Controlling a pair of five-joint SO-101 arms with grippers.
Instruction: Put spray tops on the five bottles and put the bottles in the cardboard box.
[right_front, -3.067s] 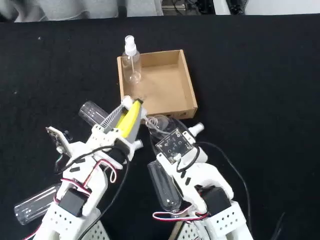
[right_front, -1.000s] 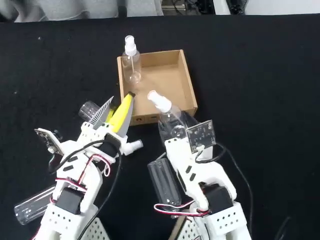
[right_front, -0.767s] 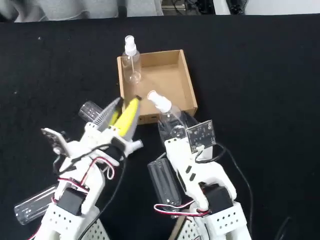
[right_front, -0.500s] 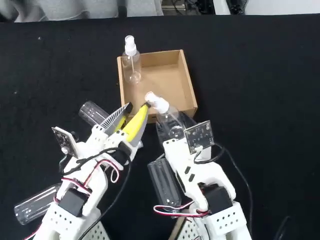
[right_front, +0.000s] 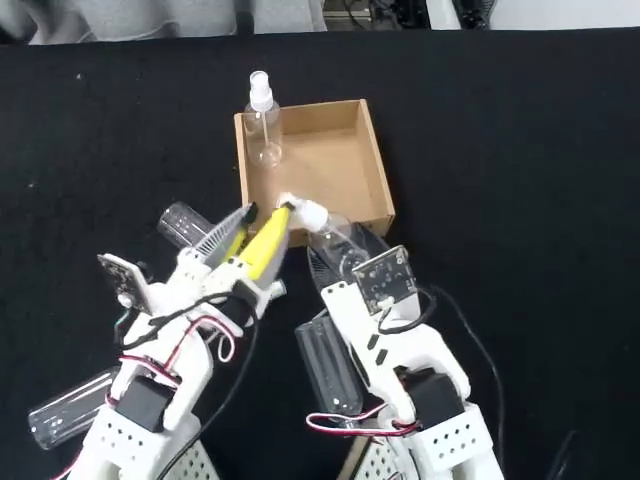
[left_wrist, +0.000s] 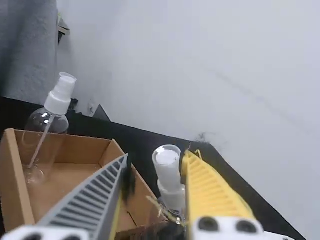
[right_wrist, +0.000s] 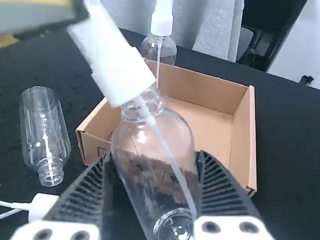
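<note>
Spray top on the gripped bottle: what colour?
White: the spray top on the bottle, best in the right wrist view.

Five clear plastic bottles, two of them capped, around a shallow brown cardboard box (right_front: 378, 170)
One capped bottle (right_front: 263, 135) stands upright in the box's far left corner. The held bottle (right_wrist: 152, 150) is clamped in the right gripper (right_wrist: 154, 159), tilted so that its white spray top (right_front: 303, 212) leans over the box's near wall. Three lie uncapped on their sides on the black table (right_front: 520, 150): the left bottle (right_front: 184, 224) just beside the box, the middle bottle (right_front: 325, 365) nearer the front edge, and the corner bottle (right_front: 68, 410) at the front left. A loose spray top (right_wrist: 40, 207) lies near the left bottle's mouth
</note>
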